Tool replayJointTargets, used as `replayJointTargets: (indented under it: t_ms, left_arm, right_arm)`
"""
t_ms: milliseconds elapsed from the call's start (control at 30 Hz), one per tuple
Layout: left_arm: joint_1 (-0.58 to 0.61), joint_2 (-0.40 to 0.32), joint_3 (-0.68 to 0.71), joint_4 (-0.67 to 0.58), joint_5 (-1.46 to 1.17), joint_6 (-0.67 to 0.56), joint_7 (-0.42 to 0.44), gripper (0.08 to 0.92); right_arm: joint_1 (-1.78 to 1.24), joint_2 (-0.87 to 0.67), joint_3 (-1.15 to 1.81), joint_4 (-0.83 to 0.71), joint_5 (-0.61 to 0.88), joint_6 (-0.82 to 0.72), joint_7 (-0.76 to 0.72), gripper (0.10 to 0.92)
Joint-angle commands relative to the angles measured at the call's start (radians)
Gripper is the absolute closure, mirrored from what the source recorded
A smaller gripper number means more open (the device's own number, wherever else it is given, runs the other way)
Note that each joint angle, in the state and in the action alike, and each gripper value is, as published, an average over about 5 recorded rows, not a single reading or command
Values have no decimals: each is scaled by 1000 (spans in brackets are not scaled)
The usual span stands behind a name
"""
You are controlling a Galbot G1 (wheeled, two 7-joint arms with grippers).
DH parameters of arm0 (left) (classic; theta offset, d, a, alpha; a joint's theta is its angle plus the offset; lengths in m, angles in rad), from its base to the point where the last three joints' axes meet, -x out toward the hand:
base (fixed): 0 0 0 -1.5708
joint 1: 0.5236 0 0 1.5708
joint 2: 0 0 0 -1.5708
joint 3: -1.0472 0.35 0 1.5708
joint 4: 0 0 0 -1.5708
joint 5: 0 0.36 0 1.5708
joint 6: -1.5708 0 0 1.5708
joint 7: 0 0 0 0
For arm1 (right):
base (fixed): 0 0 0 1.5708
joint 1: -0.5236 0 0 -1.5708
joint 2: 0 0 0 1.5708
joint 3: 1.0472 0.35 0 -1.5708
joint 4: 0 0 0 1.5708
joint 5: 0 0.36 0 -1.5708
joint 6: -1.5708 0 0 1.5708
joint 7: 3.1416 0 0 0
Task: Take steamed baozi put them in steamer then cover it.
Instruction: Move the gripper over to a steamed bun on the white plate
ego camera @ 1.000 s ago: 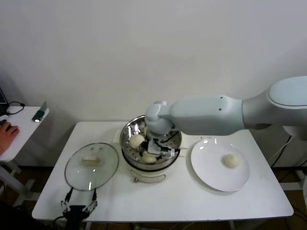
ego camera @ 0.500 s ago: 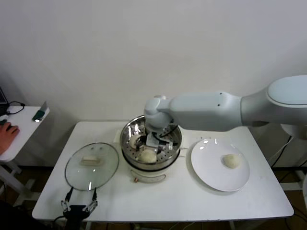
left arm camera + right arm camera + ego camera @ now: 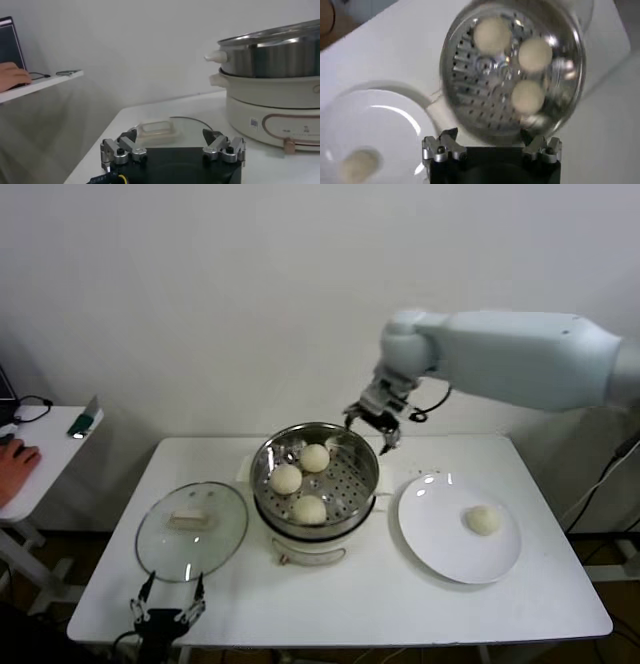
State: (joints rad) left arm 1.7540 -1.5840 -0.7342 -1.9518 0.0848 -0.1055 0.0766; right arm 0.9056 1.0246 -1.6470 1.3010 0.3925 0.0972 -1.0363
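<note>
Now the right gripper (image 3: 374,424) has lifted clear of the steamer (image 3: 315,476), jaws spread and empty. Three baozi (image 3: 309,509) sit inside (one baozi on the plate (image 3: 484,520) remains for you to move).

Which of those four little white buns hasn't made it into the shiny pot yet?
The baozi lying alone on the white plate, right of the steamer. The other three sit together on the steamer's perforated tray.

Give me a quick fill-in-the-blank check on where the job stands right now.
The steamer holds ___ baozi.
One baozi remains on the ___.
The cover lies on the table on the robot's ___ side of the steamer.
The right gripper holds ___.

Missing: three; plate; left; nothing
</note>
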Motion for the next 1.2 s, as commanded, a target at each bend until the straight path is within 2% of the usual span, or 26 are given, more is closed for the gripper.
replayJointTargets:
  t_ms: [33,333,933,1200]
  left_arm:
    - [-10,0,7,-1,-3,1,1,177]
    - [-1,3,-2,-11,-18,-6,-1,177]
    - [11,-7,-19,1,-17,-10,-6,177]
    - [17,-8,-18,-2,-11,-9,-5,177]
  right_arm:
    - [22,-290,-130,-105,174,-137,-51,203]
    - [-209,-390,-36,-172,62,-156,-53,203]
    - [-574,-288,241,-356,-173,-136,-20,203]
    - [-649,-255,301,-391,-204,-154,-13,203]
